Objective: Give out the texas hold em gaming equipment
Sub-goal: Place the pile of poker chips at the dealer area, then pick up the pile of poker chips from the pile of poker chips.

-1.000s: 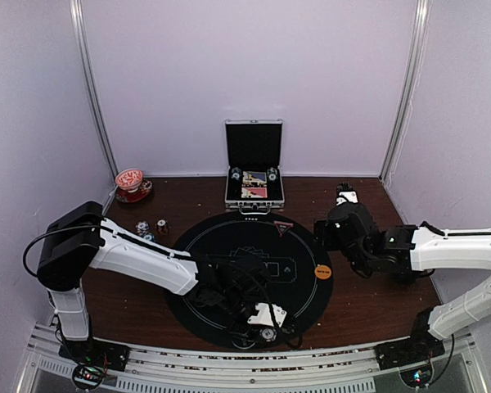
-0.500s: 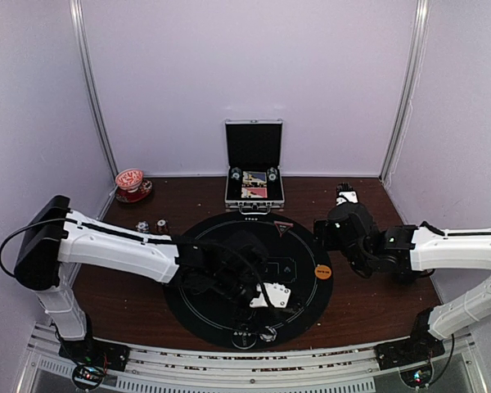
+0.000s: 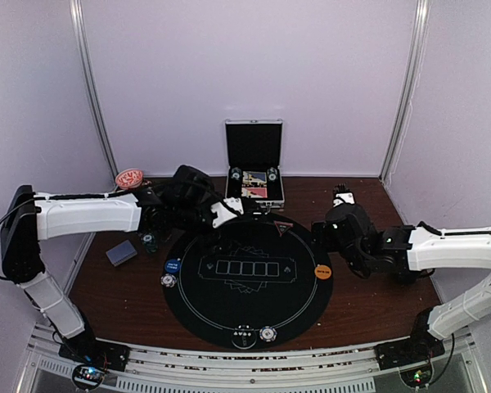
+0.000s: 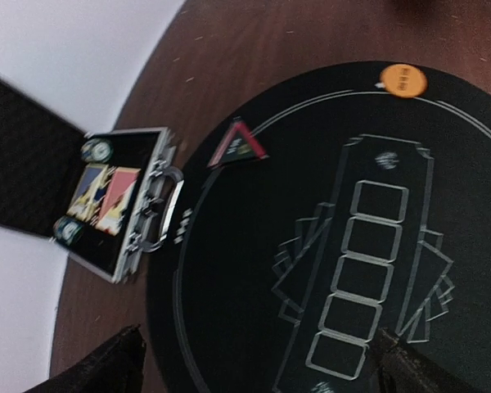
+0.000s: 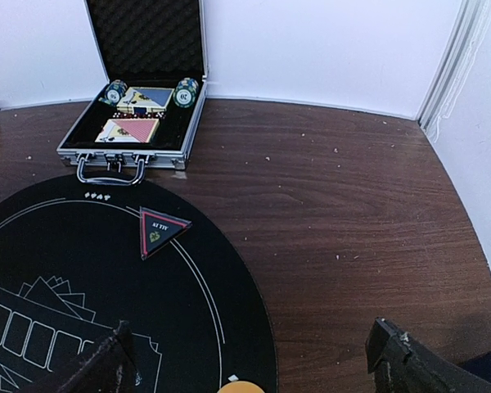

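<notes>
On the round black mat point(image 3: 229, 303) lie an orange button disc point(image 3: 322, 271), a blue button disc point(image 3: 173, 265) and a white chip point(image 3: 169, 281). Another chip point(image 3: 268, 333) sits at the mat's near edge. A grey-blue deck of cards point(image 3: 121, 252) and teal chips point(image 3: 150, 240) rest on the wood to the left. My left gripper point(image 3: 244, 209) point(image 4: 258, 368) hovers open and empty over the mat's far left part, near the case. My right gripper point(image 3: 326, 237) point(image 5: 254, 368) is open and empty above the mat's right edge, with the orange disc point(image 5: 245, 386) just below it.
The open silver case point(image 3: 254, 199) point(image 5: 131, 151) at the back holds card packs point(image 5: 139, 98) and chip stacks point(image 5: 185, 92). A red-edged triangle marker point(image 3: 284, 227) point(image 4: 238, 146) lies on the mat. A red cup on a saucer point(image 3: 129, 178) stands back left. White walls close in on three sides.
My left gripper opened at the mat's near edge, left a chip there, and swung up and left toward the case. This uncovered the blue disc and the deck. The right arm barely moved.
</notes>
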`<move>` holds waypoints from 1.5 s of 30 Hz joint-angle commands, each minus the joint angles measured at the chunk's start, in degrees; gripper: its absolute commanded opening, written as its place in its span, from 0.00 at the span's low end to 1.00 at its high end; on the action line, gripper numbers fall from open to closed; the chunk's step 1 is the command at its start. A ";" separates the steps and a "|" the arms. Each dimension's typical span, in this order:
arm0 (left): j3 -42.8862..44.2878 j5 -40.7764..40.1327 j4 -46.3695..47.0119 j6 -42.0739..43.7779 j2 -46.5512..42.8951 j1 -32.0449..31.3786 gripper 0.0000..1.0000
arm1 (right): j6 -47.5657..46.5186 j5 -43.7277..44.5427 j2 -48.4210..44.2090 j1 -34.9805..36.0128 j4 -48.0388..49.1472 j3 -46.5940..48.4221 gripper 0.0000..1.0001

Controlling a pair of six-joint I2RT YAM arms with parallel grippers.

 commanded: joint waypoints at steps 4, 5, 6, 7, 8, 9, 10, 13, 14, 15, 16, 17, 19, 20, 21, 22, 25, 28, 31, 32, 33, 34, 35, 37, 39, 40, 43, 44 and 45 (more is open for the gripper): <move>3.11 -4.52 0.20 -6.21 -4.92 16.90 0.98 | -1.11 -1.81 1.52 0.23 0.45 0.32 1.00; 3.50 -4.35 -0.04 -7.18 -4.70 19.68 0.98 | -1.13 -1.94 1.45 0.33 0.45 0.35 1.00; 3.73 -3.83 -0.26 -8.03 -4.40 23.14 0.98 | -1.20 -2.04 1.30 0.45 0.45 0.39 1.00; 3.81 -3.18 -0.19 -8.81 -3.90 25.92 0.98 | -1.22 -2.08 1.13 0.62 0.39 0.36 1.00; 3.92 -2.51 -0.15 -9.55 -3.41 28.50 0.98 | -1.26 -2.21 0.92 0.75 0.41 0.39 1.00; 4.14 -1.93 -0.17 -10.32 -2.79 30.68 0.98 | -1.31 -2.29 0.65 0.80 0.44 0.31 1.00; 4.35 -1.51 -0.15 -11.32 -2.10 32.98 0.98 | -1.38 -2.46 0.43 0.88 0.45 0.31 1.00; 5.18 -0.73 -0.48 -12.44 0.18 38.33 0.98 | -1.57 -2.81 0.09 1.16 0.72 0.07 1.00; 5.63 -0.81 -0.82 -12.73 0.93 39.65 0.98 | -1.55 -2.93 0.16 1.23 0.79 0.10 1.00; 6.07 -0.81 -1.42 -13.04 1.68 40.99 0.98 | -1.57 -2.94 0.24 1.41 0.80 0.13 1.00; 6.48 -1.06 -2.01 -13.42 2.31 42.07 0.98 | -1.58 -2.96 0.38 1.50 0.88 0.24 1.00; 6.60 -1.23 -2.38 -13.87 2.79 42.99 0.98 | -1.58 -3.04 0.54 1.58 0.89 0.30 1.00; 6.44 -0.89 -3.18 -14.17 3.36 44.37 0.98 | -1.66 -2.98 0.77 1.90 0.80 0.46 1.00; 6.27 -0.89 -3.59 -14.19 3.49 44.81 0.98 | -1.71 -3.02 0.87 1.98 0.80 0.42 1.00; 5.93 -0.98 -3.92 -14.19 3.62 45.19 0.98 | -1.70 -3.05 0.88 2.14 0.80 0.52 1.00; 5.40 -1.00 -4.08 -14.01 3.69 45.65 0.98 | -1.75 -3.05 0.88 2.32 0.79 0.51 1.00; 3.67 -0.36 -3.59 -13.95 3.48 47.71 0.98 | -1.76 -3.10 0.69 2.65 0.95 0.51 1.00; 3.25 2.17 -3.36 -14.07 3.94 49.81 0.98 | -1.84 -3.14 0.87 2.87 1.06 0.45 1.00; 3.27 3.87 -4.05 -13.58 4.76 50.36 0.98 | -1.97 -3.05 1.20 3.00 1.06 0.61 1.00; 3.17 4.66 -4.43 -13.22 4.96 50.41 0.97 | -1.89 -2.99 1.30 2.94 1.04 0.62 1.00; 3.09 5.86 -5.01 -12.47 5.07 50.37 0.97 | -1.92 -2.95 1.39 3.01 1.06 0.64 1.00; 2.83 6.99 -5.57 -11.65 5.16 50.36 0.96 | -2.00 -2.89 1.45 3.05 1.04 0.67 1.00; 2.34 7.86 -5.84 -10.90 5.12 50.31 0.95 | -2.01 -2.86 1.49 3.06 1.06 0.71 1.00; 1.08 8.79 -5.85 -9.70 4.86 50.31 0.94 | -2.10 -2.79 1.61 3.12 1.06 0.73 1.00; 0.15 9.82 -5.89 -8.70 4.74 50.31 0.94 | -2.10 -2.71 1.80 3.12 1.05 0.80 1.00; -0.15 10.09 -5.94 -8.38 4.74 50.31 0.94 | -2.10 -2.66 1.88 3.20 1.06 0.84 1.00; -0.59 10.43 -6.11 -7.59 5.20 50.26 0.94 | -2.14 -2.62 2.21 3.34 0.93 0.93 1.00; -0.80 10.50 -6.09 -7.30 5.41 50.13 0.94 | -2.19 -2.49 2.26 3.43 0.89 1.07 1.00; -1.03 10.45 -6.13 -6.93 5.63 50.03 0.94 | -2.13 -2.44 2.27 3.47 0.81 1.05 1.00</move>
